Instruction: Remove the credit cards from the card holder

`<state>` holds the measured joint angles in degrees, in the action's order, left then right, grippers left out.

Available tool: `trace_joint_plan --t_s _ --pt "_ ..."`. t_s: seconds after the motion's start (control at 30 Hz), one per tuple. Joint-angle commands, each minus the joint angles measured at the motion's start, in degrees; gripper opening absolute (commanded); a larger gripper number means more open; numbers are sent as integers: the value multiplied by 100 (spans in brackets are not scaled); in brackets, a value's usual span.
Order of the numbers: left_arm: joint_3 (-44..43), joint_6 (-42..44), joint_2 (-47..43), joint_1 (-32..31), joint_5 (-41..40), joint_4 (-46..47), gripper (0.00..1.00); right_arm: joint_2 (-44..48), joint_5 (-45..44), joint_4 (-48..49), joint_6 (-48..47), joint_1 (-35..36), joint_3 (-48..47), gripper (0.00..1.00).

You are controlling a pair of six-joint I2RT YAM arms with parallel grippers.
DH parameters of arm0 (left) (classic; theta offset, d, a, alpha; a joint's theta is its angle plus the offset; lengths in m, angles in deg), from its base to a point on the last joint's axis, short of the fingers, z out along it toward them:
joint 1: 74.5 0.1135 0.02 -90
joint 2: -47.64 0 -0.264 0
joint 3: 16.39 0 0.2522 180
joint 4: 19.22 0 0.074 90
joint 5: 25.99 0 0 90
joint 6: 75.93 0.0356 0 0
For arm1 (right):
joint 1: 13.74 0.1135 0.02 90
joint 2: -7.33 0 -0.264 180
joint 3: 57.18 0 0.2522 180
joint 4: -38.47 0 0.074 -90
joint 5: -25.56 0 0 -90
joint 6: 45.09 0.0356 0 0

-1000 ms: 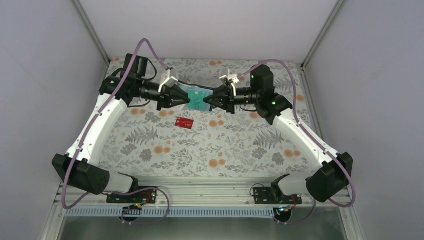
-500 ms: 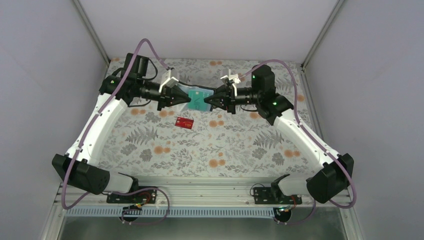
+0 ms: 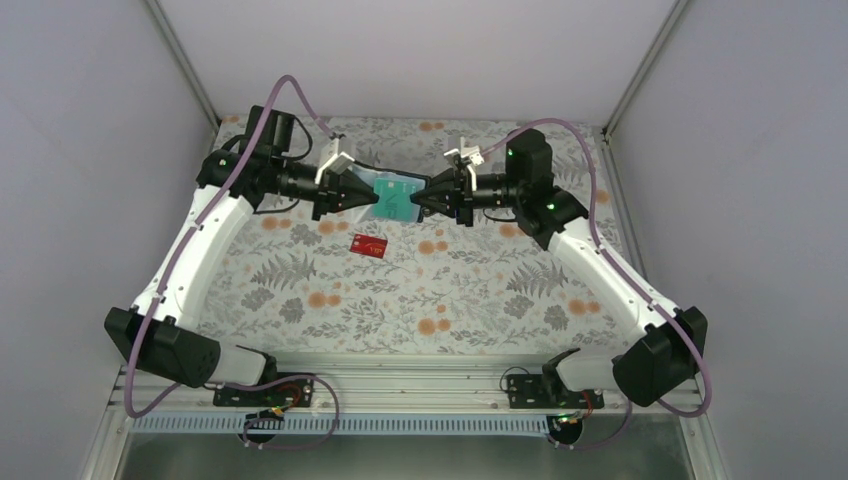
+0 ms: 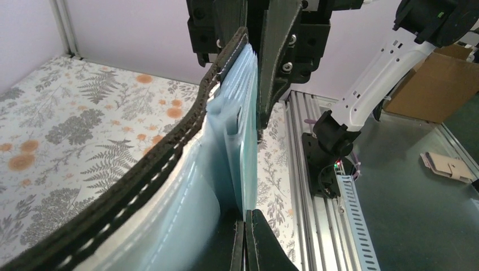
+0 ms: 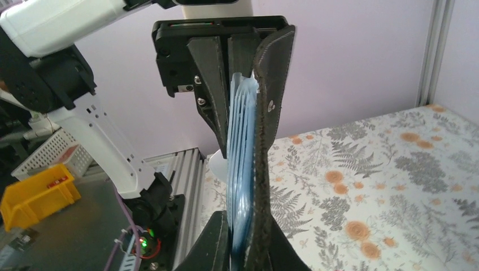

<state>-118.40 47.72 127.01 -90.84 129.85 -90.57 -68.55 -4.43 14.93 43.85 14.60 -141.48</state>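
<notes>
In the upper centre, the left gripper (image 3: 371, 197) and the right gripper (image 3: 419, 199) both pinch tightly the card holder (image 5: 264, 130) (a teal card (image 3: 388, 194) shows inside), lifted above the table (image 3: 480, 290); one red card (image 3: 368, 245) lies just below it.

You find card holder (image 3: 402, 207) above table (image 3: 450, 290), far centre; left gripper (image 3: 372, 198) at its left, right gripper (image 3: 418, 200) at its right; tucked card (image 3: 385, 190) in holder; loose card (image 3: 368, 245) on table, nearer.

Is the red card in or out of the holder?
Out: the red card lies flat on the table, apart from the lifted card holder.
</notes>
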Motion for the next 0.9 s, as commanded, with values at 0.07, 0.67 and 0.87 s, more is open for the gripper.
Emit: trace_joint_plan --t_s 0.07,0.67,0.87 --pt "-228 166 83 22 283 -55 2 -25 151 340 47 -4 95 4" --pt "-292 505 -11 110 -212 -327 2 254 -72 -435 -576 -544 151 4" --pt "-301 539 16 113 -204 -358 2 189 225 -503 -642 -645 96 4"
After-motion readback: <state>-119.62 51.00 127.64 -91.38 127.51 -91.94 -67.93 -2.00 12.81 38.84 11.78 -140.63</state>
